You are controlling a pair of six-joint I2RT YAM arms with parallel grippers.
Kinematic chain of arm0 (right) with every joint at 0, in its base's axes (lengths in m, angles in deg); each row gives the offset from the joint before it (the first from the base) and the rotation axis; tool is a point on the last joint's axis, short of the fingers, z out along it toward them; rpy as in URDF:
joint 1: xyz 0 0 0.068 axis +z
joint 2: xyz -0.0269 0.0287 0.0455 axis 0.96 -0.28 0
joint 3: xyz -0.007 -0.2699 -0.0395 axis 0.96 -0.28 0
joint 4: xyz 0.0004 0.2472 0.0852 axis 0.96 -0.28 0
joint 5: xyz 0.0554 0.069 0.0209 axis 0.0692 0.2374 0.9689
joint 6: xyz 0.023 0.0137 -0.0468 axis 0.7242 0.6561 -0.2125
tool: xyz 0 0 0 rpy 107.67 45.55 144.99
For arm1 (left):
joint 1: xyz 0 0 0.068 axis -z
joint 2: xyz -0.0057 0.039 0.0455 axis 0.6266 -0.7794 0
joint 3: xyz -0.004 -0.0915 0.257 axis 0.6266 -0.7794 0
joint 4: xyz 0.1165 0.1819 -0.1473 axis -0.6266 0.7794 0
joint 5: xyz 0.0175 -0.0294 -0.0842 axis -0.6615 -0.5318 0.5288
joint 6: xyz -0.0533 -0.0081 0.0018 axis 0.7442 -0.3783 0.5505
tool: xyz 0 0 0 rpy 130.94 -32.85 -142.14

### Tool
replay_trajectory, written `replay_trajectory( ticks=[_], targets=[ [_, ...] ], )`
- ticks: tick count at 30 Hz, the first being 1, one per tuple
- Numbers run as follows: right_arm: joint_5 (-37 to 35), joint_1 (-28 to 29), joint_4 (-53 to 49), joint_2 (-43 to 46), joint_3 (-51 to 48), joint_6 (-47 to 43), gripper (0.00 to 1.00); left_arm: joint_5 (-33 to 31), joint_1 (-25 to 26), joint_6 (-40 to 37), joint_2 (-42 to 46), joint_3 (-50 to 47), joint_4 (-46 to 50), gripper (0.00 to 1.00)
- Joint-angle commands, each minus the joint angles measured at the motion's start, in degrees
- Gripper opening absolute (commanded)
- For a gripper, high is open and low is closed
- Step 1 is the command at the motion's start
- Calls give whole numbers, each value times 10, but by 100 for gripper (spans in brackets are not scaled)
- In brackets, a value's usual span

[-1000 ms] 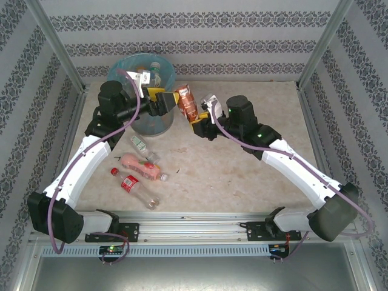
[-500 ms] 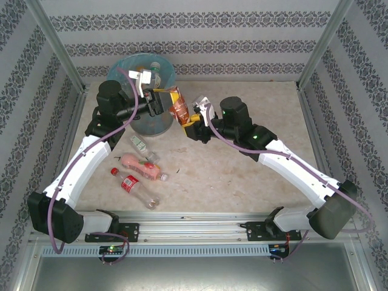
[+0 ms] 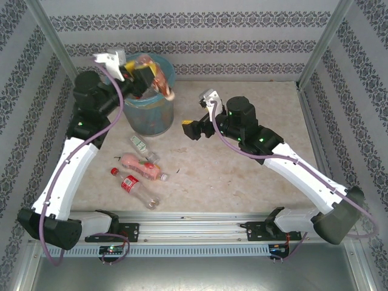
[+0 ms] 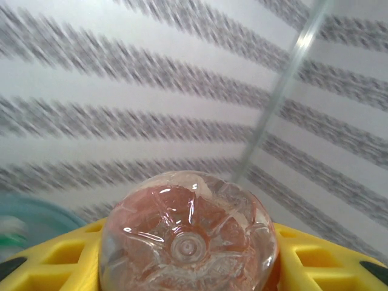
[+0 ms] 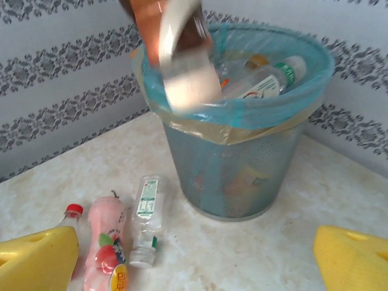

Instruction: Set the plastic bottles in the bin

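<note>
One bottle (image 3: 159,82), clenched in the left claw (image 3: 144,71), hangs over the bin (image 3: 151,118) at the far-left corner of the surface (image 3: 242,176) (right claw (image 3: 195,127) released); centre it within the rim before release.

Blurred bottle (image 5: 182,54) w/ top cropped

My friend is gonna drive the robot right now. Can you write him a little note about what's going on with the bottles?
Left claw: shut on an orange-brown bottle, held up at the rim of the bin, not dropped yet.
Right claw: open and empty, high over the table, right of the bin.
Done: several binned bottles lie inside.
Left to do: drop the held one, then fetch three from the table near the bin: small clear bottle, pink bottle, red-capped bottle.
</note>
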Motion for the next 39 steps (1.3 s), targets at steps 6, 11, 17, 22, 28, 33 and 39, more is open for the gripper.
replay_trajectory(
  ticks=[6, 11, 17, 22, 28, 33, 39],
  targets=[
    [-36, 1, 13, 26, -24, -5, 98, -180, -66, -170, -69, 100, 115, 34],
    [-45, 0, 11, 42, -42, -8, 98, -202, -84, -196, -105, 101, 120, 34],
    [-46, -2, 6, 46, -51, -6, 98, -80, -87, -135, -118, 95, 101, 34],
    [-41, -3, 8, 41, -46, -4, 98, -9, -77, -108, -134, 110, 85, 34],
    [-35, -3, 3, 26, -30, -10, 98, 5, -74, -113, -159, 122, 70, 34],
    [-30, -3, -3, 27, -26, -14, 98, -153, -79, -183, -148, 131, 101, 34],
    [-37, -4, -4, 25, -32, -18, 98, -194, -103, -250, -190, 171, 164, 33]
  ],
)
